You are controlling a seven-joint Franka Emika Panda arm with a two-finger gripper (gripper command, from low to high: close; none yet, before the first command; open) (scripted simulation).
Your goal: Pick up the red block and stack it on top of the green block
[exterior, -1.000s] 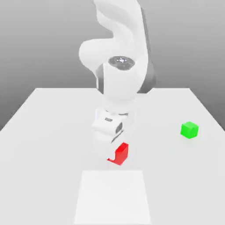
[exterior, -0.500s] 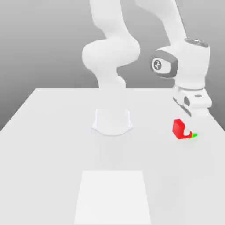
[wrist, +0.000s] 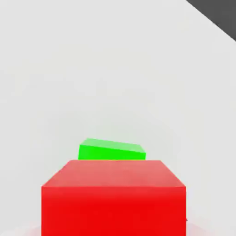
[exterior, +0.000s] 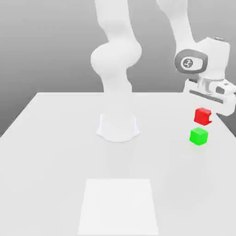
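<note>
Red block held in the air above the green block, near the bench's edge on the exterior view's right.

The red block (exterior: 203,115) is carried clear of the bench (exterior: 55,152), clamped in the end effector (exterior: 211,116), whose fingers are closed against its sides. The green block (exterior: 198,136) is seen just below it, resting on the bench surface, with a small gap left between the two. In the hand view the red block (wrist: 114,196) is seen close up, with the green block (wrist: 111,150) partly covered beyond it.
</note>
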